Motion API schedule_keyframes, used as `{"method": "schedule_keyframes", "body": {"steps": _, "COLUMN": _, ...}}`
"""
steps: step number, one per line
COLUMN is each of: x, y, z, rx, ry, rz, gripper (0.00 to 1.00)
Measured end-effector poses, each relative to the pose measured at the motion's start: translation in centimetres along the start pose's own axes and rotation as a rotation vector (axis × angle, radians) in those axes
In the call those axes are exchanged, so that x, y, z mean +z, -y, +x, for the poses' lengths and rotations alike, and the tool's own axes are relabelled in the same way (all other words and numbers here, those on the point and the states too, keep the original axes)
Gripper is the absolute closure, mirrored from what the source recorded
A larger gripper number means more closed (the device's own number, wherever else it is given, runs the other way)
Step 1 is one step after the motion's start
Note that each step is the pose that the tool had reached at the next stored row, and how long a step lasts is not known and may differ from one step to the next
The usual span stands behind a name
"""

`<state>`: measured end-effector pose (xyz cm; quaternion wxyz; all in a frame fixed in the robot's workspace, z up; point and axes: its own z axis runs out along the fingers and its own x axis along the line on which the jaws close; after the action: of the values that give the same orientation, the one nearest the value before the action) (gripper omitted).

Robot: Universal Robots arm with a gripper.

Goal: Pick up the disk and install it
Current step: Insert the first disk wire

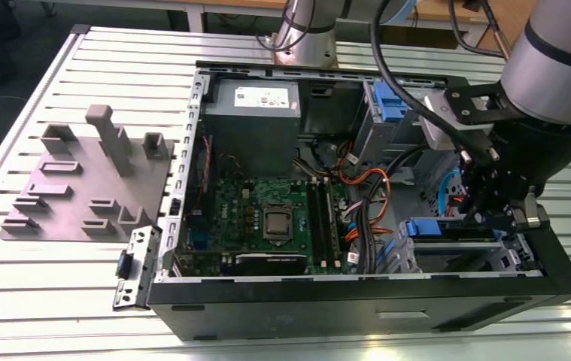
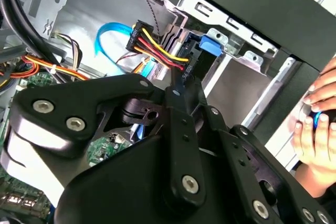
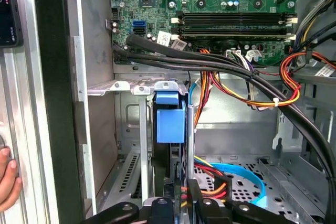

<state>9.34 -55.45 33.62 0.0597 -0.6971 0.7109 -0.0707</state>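
Observation:
My gripper (image 1: 496, 214) is lowered into the open computer case (image 1: 365, 297) at the exterior view's right, over the grey drive cage (image 1: 456, 252). In the first wrist view the gripper (image 3: 178, 205) sits in line with a blue plastic piece (image 3: 170, 116) at the cage's slot. A thin dark slab stands edge-on between them. I cannot tell whether that slab is the disk; no silver face or label shows. In the second wrist view the gripper (image 2: 184, 80) ends close to a bundle of red, yellow and black wires (image 2: 157, 48).
A motherboard (image 1: 265, 218) and power supply box (image 1: 253, 101) fill the case's left part, with cable bundles (image 1: 365, 188) beside the cage. A grey fixture plate (image 1: 84, 180) lies on the slatted table. A person's hand (image 2: 315, 124) rests by the case's outer wall.

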Motion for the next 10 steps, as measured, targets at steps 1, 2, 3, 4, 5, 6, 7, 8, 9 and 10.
{"method": "schedule_keyframes", "body": {"steps": 1, "x": -0.1, "y": 0.05, "z": 0.0, "rx": 0.0, "ry": 0.0001, "rz": -0.0013, "gripper": 0.76}}
{"method": "schedule_keyframes", "body": {"steps": 2, "x": -0.13, "y": 0.09, "z": 0.0, "rx": 0.0, "ry": 0.0001, "rz": -0.0038, "gripper": 0.76}}
{"method": "schedule_keyframes", "body": {"steps": 3, "x": -0.12, "y": 0.11, "z": -0.01, "rx": 0.001, "ry": 0.0004, "rz": -0.0066, "gripper": 0.76}}
{"method": "schedule_keyframes", "body": {"steps": 4, "x": -0.13, "y": 0.15, "z": -0.01, "rx": 0.001, "ry": 0.001, "rz": -0.0098, "gripper": 0.77}}
{"method": "schedule_keyframes", "body": {"steps": 5, "x": -0.13, "y": 0.19, "z": -0.01, "rx": 0.001, "ry": 0.0021, "rz": -0.0132, "gripper": 0.77}}
{"method": "schedule_keyframes", "body": {"steps": 6, "x": -0.13, "y": 0.24, "z": -0.01, "rx": 0.001, "ry": 0.0025, "rz": -0.0177, "gripper": 0.84}}
{"method": "schedule_keyframes", "body": {"steps": 7, "x": -0.12, "y": 0.3, "z": -0.01, "rx": 0.001, "ry": 0.0027, "rz": -0.0237, "gripper": 0.89}}
{"method": "schedule_keyframes", "body": {"steps": 8, "x": -0.11, "y": 0.34, "z": -0.02, "rx": 0.001, "ry": 0.0028, "rz": -0.028, "gripper": 0.89}}
{"method": "schedule_keyframes", "body": {"steps": 9, "x": -0.11, "y": 0.34, "z": -0.02, "rx": 0.001, "ry": 0.0029, "rz": -0.0287, "gripper": 0.89}}
{"method": "schedule_keyframes", "body": {"steps": 10, "x": -0.11, "y": 0.34, "z": -0.02, "rx": 0.001, "ry": 0.0028, "rz": -0.0288, "gripper": 0.89}}
